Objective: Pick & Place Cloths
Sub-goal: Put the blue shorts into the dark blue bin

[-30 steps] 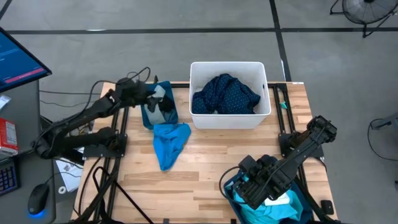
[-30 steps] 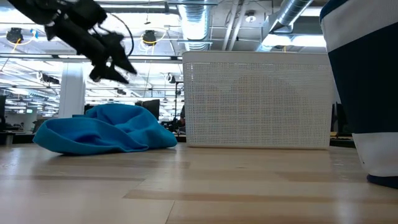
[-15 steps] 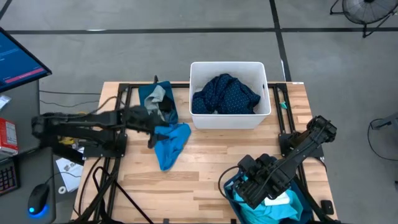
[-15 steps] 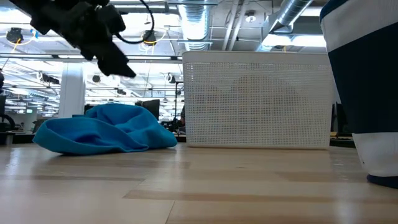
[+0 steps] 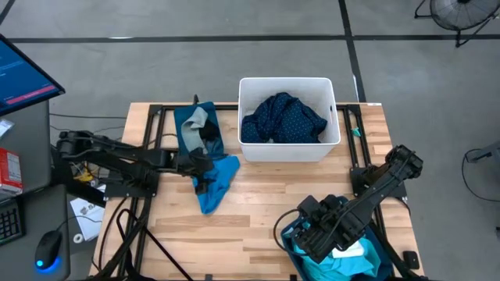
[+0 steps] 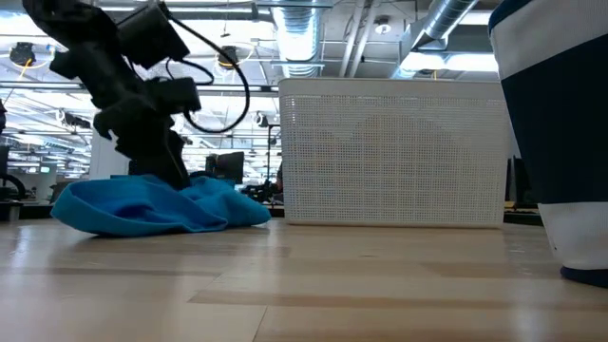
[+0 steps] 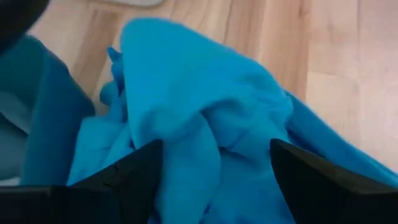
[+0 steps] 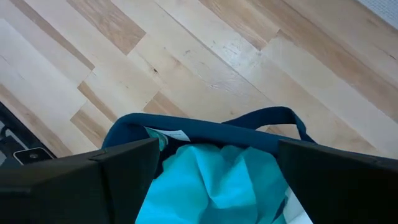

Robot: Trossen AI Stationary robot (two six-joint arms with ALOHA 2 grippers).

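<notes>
A bright blue cloth [image 5: 217, 184] lies crumpled on the wooden table, left of centre; it also shows in the low view [image 6: 142, 204]. My left gripper [image 5: 201, 168] is open and low on the cloth's end nearest the teal bin [image 5: 187, 140]. That bin holds grey and black pieces [image 5: 203, 125]. A navy dotted cloth [image 5: 283, 117] lies in the white tub [image 5: 328, 117]. My right gripper [image 5: 319, 232] hangs open over a navy bin [image 8: 205, 127] that holds a turquoise cloth [image 8: 217, 180]. My left gripper comes at the bright blue cloth from above, pointing down, its open fingers [image 7: 127, 171] set either side of a raised fold [image 7: 186, 143] at the cloth's far end. The fingertips reach the cloth's top [image 6: 176, 179]. The cloth lies slack on the table.
The white tub stands at the table's far middle and fills the low view's centre [image 6: 394, 152]. The navy bin stands at the near right corner [image 6: 560, 142]. Bare wood [image 5: 258, 203] lies between the blue cloth and my right arm. A desk with a screen is off the table's left.
My left gripper has moved from above the teal bin toward the table's near edge and down, and now its open fingers rest on the bright blue cloth's far end. The cloth has kept its shape and place.
</notes>
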